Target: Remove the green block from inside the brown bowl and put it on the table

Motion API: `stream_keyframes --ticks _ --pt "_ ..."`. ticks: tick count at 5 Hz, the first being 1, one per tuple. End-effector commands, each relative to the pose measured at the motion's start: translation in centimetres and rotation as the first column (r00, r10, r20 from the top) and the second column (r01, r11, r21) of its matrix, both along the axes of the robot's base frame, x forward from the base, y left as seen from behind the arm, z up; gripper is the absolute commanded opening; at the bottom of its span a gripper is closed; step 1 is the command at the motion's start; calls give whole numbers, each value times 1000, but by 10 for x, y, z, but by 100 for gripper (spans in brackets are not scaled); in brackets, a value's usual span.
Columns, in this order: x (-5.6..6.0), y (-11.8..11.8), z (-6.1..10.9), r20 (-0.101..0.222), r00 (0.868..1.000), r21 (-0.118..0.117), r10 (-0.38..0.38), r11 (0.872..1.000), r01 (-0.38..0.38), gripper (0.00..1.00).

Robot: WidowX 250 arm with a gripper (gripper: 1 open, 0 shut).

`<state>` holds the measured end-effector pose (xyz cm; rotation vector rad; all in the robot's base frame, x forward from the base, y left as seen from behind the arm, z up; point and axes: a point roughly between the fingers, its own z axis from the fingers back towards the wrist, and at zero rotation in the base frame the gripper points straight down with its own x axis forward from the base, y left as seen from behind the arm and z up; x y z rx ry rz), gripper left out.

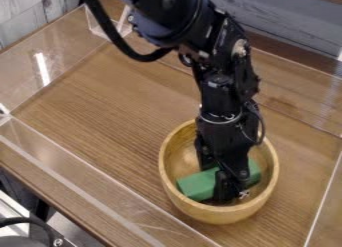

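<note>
The black robot hand (230,191) reaches down into the round, light-brown wooden bowl (171,181), its fingertips at the flat, matte green rectangular block (199,184). The block lies inside the bowl, beneath and between the fingertips, one end showing to the left of them in the view and the other to the right. Whether the hand is open or gripping the block, I cannot tell. The bowl's thick rim surrounds both. The bowl sits on the brown wood-grain worktop (114,106), near a clear acrylic wall (100,196); bare worktop stretches away to its left in the view.
</note>
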<state>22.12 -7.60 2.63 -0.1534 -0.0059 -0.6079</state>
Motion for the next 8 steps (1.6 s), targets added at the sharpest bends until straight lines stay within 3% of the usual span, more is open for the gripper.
stream_keyframes --ticks 1,8 --pt "3 -2 11 36 999 -14 4 1000 -4 0" --pt "-6 -3 16 0 999 -23 40 999 -40 0"
